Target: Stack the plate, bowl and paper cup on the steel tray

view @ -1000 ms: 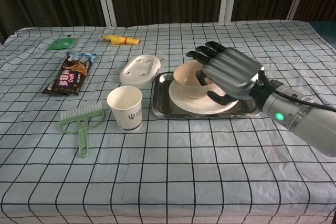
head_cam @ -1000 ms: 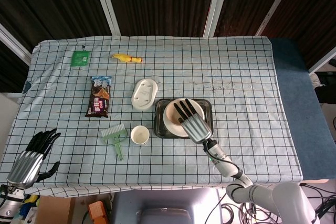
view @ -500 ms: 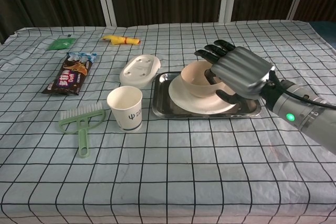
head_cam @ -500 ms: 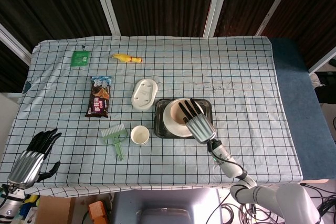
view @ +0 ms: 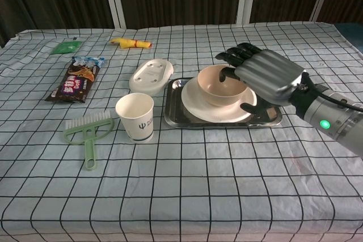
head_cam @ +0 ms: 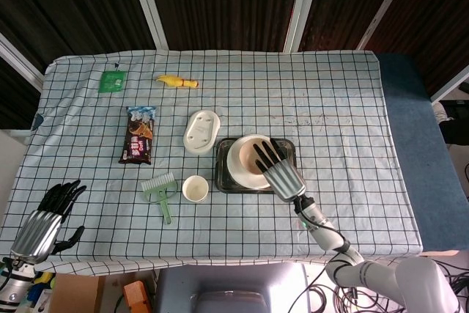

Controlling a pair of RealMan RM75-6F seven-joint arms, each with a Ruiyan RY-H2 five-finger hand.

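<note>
On the steel tray (view: pixel 173 106) (head_cam: pixel 220 175) lies the cream plate (view: pixel 198 105) (head_cam: pixel 233 160), and the cream bowl (view: pixel 215 83) (head_cam: pixel 248 157) stands upright on it. My right hand (view: pixel 266 75) (head_cam: pixel 280 171) hovers at the bowl's right side with its dark fingers spread over the far right rim. The thumb hangs apart, above the plate's right edge. The paper cup (view: pixel 135 117) (head_cam: pixel 195 188) stands upright on the cloth just left of the tray. My left hand (head_cam: pixel 45 221) hovers open at the table's near left corner, seen only in the head view.
A white oval dish (head_cam: pixel 201 130) lies upside down behind the tray's left corner. A green brush (head_cam: pixel 160 192) sits left of the cup. Further left and back are a snack packet (head_cam: pixel 139 135), a yellow toy (head_cam: pixel 176 81) and a green sachet (head_cam: pixel 112 80).
My right hand has slid to the right off the bowl, which shifted slightly right and now shows almost fully. The left hand has stayed still.
</note>
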